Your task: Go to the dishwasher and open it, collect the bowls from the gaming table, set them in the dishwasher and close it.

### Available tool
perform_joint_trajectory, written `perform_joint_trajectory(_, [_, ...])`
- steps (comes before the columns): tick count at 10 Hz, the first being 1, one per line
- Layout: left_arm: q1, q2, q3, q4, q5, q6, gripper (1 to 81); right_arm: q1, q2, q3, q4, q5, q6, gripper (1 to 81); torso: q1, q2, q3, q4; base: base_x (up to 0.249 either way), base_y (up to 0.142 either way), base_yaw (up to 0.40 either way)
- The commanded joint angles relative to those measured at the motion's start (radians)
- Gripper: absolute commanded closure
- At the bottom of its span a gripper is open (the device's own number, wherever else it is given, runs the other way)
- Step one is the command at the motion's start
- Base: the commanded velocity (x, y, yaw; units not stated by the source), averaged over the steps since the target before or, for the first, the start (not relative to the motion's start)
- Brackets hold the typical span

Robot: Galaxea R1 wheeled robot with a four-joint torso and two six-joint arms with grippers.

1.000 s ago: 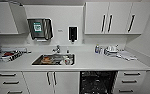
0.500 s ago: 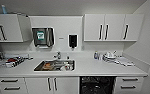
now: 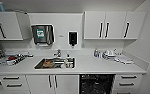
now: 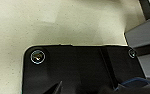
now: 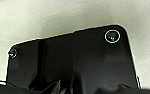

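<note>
Robot facing the kitchen counter (image 3: 91, 65), dishwasher (image 3: 96, 84) sitting open and dark under it, just right of the sink (image 3: 55, 63), white drawers (image 3: 126, 80) flanking further right, finger spread impossible to tell on either gripper.

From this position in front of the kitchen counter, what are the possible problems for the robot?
1. The dishwasher shows a dark open cavity under the counter; if its door is folded down, the base might drive into it.
2. The sink holds dishes close to the dishwasher; a raised arm may knock them.
3. Small items crowd the counter above the dishwasher and might be swept off.
</note>
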Motion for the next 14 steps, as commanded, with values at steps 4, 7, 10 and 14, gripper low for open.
perform_joint_trajectory(4, [-0.057, -0.005, 0.004, 0.004, 0.034, 0.0, 1.0, 0.062, -0.005, 0.003, -0.01, -0.048, -0.003, 1.0, -0.133, 0.206, 0.0, 0.0, 0.0, 0.0, 0.0])
perform_joint_trajectory(7, [-0.057, -0.005, 0.004, 0.004, 0.034, 0.0, 1.0, 0.062, -0.004, 0.003, -0.008, -0.048, -0.003, 1.0, -0.202, 0.312, 0.082, 0.0, 0.0, 0.0, 0.0])
perform_joint_trajectory(10, [-0.057, -0.005, 0.004, 0.004, 0.034, 0.0, 1.0, 0.06, -0.005, 0.003, -0.008, -0.048, -0.003, 1.0, -0.258, 0.4, 0.145, 0.0, 0.0, 0.0, 0.0])
perform_joint_trajectory(14, [-0.056, -0.003, 0.004, 0.004, 0.034, 0.0, 1.0, 0.062, -0.005, 0.003, -0.01, -0.048, -0.003, 1.0, -0.343, 0.528, 0.146, 0.0, 0.0, 0.0, 0.0])
